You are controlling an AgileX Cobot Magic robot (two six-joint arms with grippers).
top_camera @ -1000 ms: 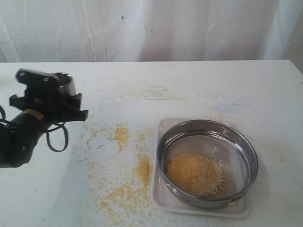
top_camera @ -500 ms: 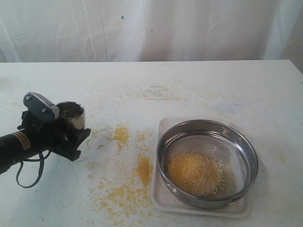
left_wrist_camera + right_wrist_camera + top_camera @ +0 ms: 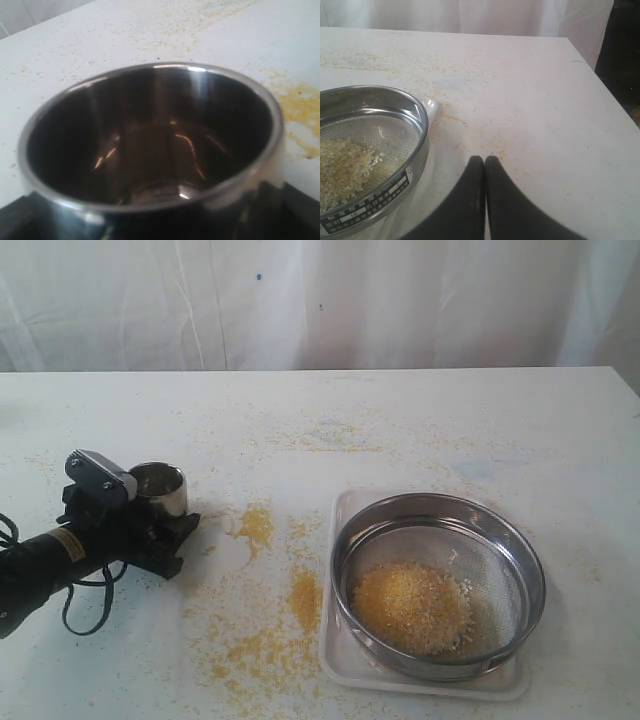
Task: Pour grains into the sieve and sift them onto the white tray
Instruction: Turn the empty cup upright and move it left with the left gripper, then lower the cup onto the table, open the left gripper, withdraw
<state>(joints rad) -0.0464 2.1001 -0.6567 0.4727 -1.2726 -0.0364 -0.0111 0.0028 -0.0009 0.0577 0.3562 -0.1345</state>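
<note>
The sieve sits on the white tray at the right, with a heap of yellow and pale grains on its mesh. At the left, my left gripper is shut on a small steel cup, upright and low over the table. The left wrist view looks into the cup, which holds no grains. The right wrist view shows my right gripper shut on nothing, a little off the sieve's rim, beside the grains and a tray corner. The exterior view does not show it.
Spilled yellow grains lie in patches on the white table between cup and tray, and a smaller patch lies near the cup. The table's right edge runs well away from the sieve. A white curtain hangs behind.
My left gripper has come down and slightly right with the cup, from well above the table to just over it. The sieve, tray and grains have not moved.
</note>
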